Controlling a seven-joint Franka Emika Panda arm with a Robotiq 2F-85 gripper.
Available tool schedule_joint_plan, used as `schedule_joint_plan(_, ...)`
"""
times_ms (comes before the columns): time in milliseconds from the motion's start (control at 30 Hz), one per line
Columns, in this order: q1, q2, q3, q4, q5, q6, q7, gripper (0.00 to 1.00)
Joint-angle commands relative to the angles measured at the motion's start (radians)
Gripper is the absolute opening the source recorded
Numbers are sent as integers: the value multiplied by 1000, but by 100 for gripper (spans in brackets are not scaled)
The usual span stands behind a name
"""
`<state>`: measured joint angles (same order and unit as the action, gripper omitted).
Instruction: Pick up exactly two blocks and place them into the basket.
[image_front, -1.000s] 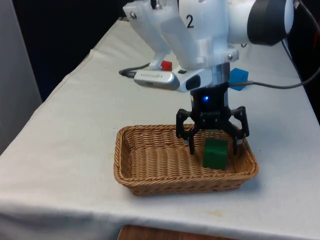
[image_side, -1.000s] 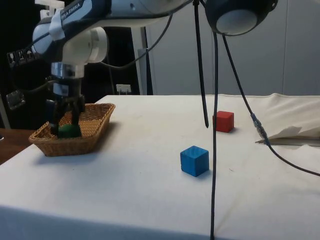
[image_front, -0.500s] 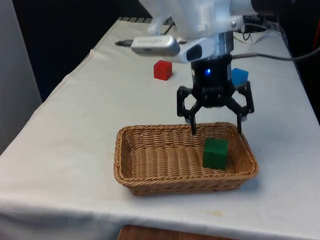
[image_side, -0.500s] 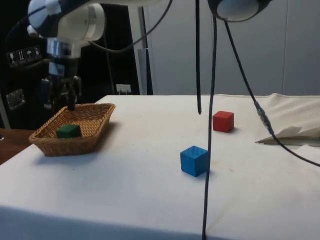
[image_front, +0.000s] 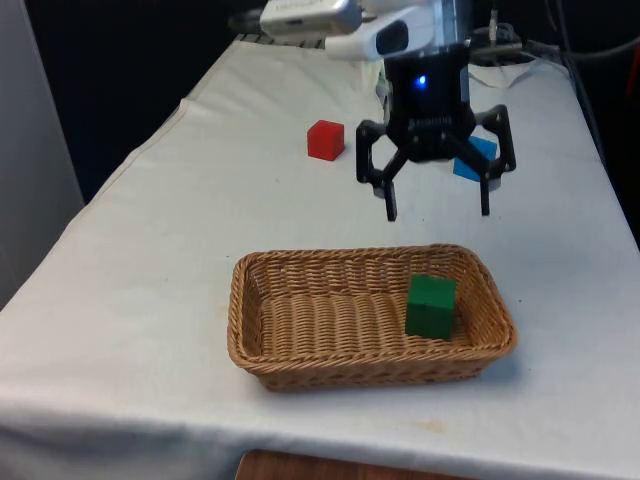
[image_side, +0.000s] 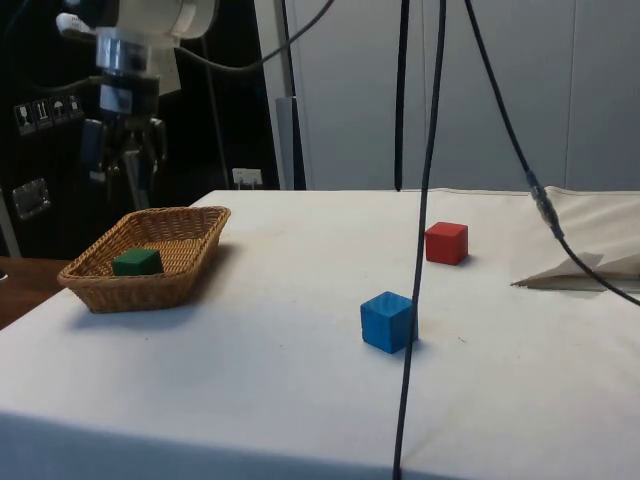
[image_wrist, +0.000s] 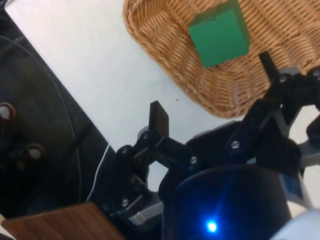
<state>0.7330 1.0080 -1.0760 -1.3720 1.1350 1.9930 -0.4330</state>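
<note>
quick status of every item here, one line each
gripper: open, empty, raised above the basket
basket: upright on the table, holds one block
green block: resting inside the basket
red block: on the cloth, outside the basket
blue block: on the cloth, outside the basket

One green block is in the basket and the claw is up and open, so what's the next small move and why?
Probably carry the open claw across toward the blue block or the red block. The green block already lies in the basket, the claw holds nothing, and both other blocks sit on the white cloth, so one more is needed.
</note>
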Motion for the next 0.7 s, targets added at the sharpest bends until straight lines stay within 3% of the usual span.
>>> schedule_joint_plan(0, 27, -23, -13, -41, -7, 10, -10, 100)
schedule_joint_plan(167, 46, -52, -20, -69, -21, 29, -19, 100)
schedule_joint_plan(200, 24, -40, -9, -37, -21, 11, -9, 100)
schedule_joint_plan(233, 49, -55, -21, -72, -22, 32, -21, 100)
schedule_joint_plan(400, 75, -69, -42, -102, -36, 35, -30, 100)
schedule_joint_plan(433, 44, -51, -28, -59, -33, 17, -19, 100)
schedule_joint_plan(467, 78, -71, -46, -106, -40, 34, -30, 100)
schedule_joint_plan(567, 89, -68, -49, -108, -49, 35, -26, 100)
schedule_joint_plan(667, 92, -72, -57, -102, -68, 25, -29, 100)
